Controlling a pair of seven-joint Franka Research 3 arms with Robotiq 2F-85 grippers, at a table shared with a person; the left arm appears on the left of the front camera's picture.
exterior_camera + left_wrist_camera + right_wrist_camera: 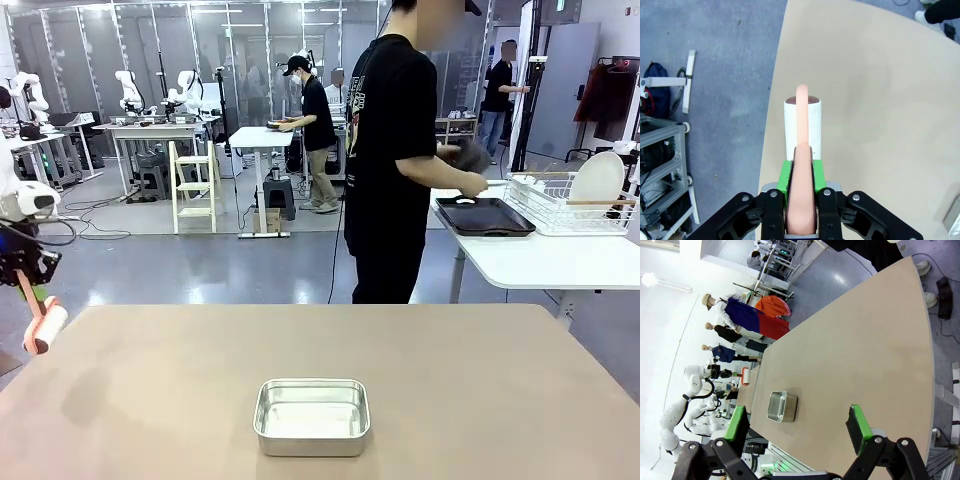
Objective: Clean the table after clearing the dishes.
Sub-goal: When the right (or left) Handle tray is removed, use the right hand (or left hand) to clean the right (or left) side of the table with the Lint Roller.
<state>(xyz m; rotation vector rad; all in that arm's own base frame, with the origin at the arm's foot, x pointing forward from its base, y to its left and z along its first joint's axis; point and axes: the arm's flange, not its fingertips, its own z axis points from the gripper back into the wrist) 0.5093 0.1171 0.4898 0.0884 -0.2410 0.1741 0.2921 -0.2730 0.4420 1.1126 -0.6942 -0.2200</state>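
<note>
The tan table (480, 370) carries none of the dishes. A dark tray (483, 216) lies on the white side table, and a white plate (597, 182) stands in the wire rack there. The person's hands are over that tray. My left gripper (25, 272) hovers at the table's left edge, shut on the pink handle of a lint roller (45, 325). In the left wrist view the left gripper (801, 172) clamps the handle, and the white roller (803, 125) hangs just above the table (880, 100) rim. My right gripper (797, 425) stands open and empty above the table (850, 340).
A small square steel pan (312, 415) sits near the front middle of the table; the right wrist view has the pan (782, 406) too. A white side table (540, 260) with a wire rack (570, 205) stands at the back right, the person beside it.
</note>
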